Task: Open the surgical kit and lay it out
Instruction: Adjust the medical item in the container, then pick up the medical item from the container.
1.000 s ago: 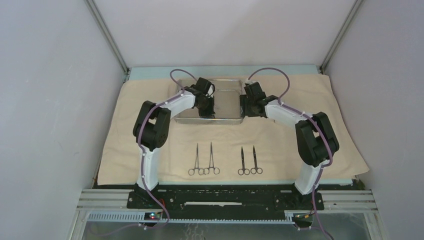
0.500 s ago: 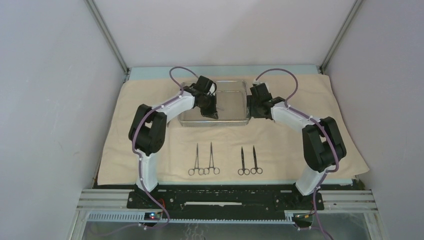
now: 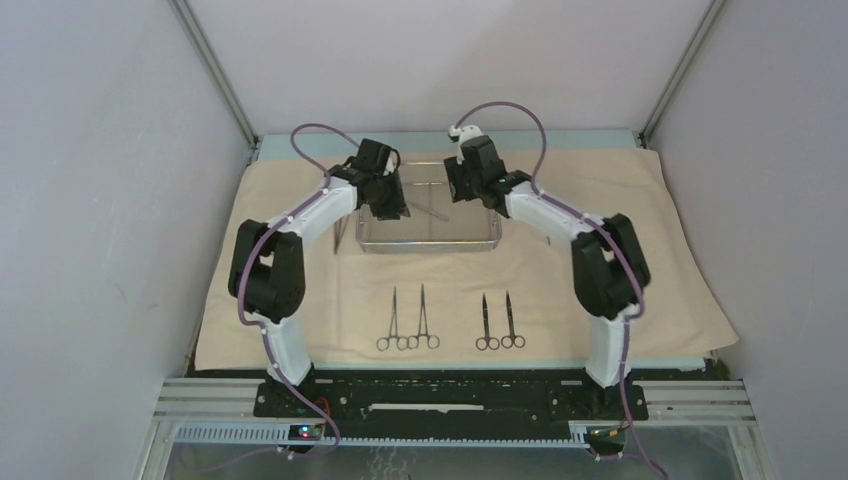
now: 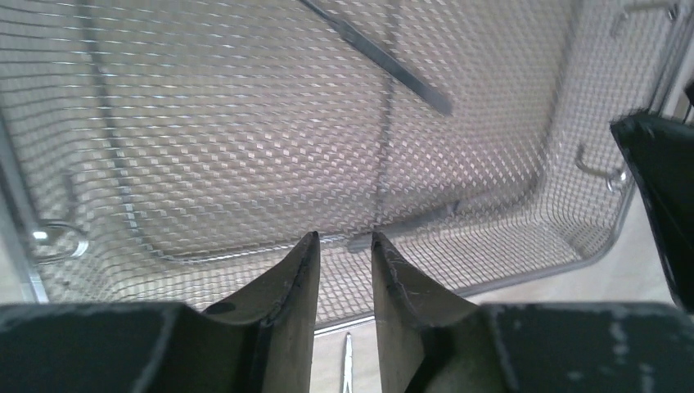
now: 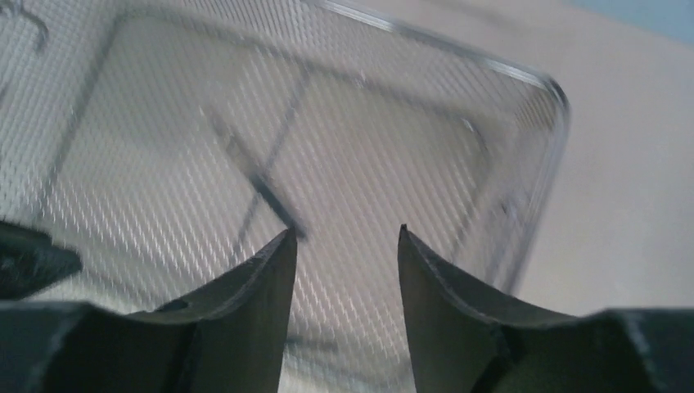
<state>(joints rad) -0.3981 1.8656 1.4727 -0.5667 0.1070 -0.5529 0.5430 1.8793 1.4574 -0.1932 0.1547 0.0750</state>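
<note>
Found tray (image 3: 440, 244) at far middle of cloth (image 3: 620, 270). Saw a scalpel handle lying slantwise inside it. Noted another slim steel piece (image 4: 348, 360) on cloth just outside tray wall. Counted two clamps (image 3: 424, 315) and two scissors in a row on cloth's near part, rings nearest the bases. Logged left hand (image 4: 344, 241) over tray's left end, jaws narrow, empty. Logged right hand (image 5: 345, 233) over far right part, jaws wider, empty.

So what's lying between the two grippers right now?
A slim scalpel handle on the mesh tray floor lies between left gripper and right gripper; the top view shows it.
</note>
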